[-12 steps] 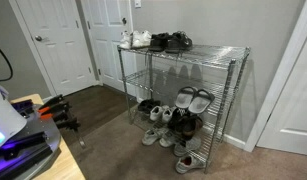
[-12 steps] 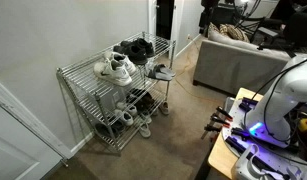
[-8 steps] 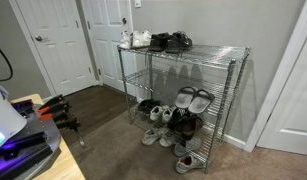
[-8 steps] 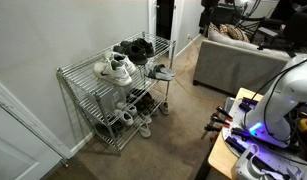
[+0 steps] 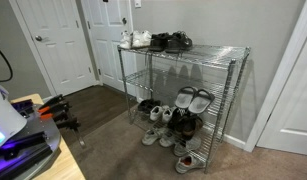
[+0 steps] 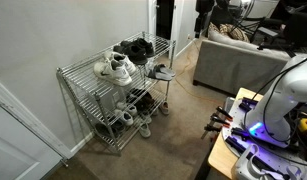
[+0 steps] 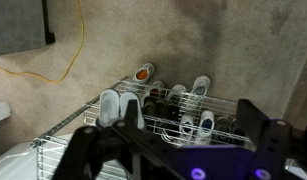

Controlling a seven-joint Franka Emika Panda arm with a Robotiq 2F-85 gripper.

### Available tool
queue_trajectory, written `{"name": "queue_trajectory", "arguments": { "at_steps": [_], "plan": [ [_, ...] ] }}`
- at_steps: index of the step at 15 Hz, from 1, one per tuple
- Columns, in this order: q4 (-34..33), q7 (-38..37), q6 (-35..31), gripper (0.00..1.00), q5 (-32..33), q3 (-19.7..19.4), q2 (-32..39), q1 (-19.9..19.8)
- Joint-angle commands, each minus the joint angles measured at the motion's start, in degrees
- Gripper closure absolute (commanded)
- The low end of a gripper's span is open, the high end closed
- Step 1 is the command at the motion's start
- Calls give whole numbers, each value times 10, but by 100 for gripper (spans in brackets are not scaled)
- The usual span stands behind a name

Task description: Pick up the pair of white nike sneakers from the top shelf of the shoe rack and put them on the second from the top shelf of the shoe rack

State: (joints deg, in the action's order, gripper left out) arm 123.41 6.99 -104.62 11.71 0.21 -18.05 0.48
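Gripper: spread wide, empty, facing the shoe rack from well apart.
White sneakers: paired at one end of the top shelf, just beside dark shoes; untouched.
Second shelf: target level, directly beneath; mostly bare wire in an exterior view.
Done: nothing so far, judging by the layout; no reach, no grasp.
Left: approach to the top shelf, grasp on a sneaker, transfer one level down, then probably the same for its mate.
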Motion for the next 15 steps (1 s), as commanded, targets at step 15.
{"name": "queue_trajectory", "arguments": {
  "at_steps": [15],
  "plan": [
    [-252,-22,-142,0,-76,76,353,62]
  ]
}}
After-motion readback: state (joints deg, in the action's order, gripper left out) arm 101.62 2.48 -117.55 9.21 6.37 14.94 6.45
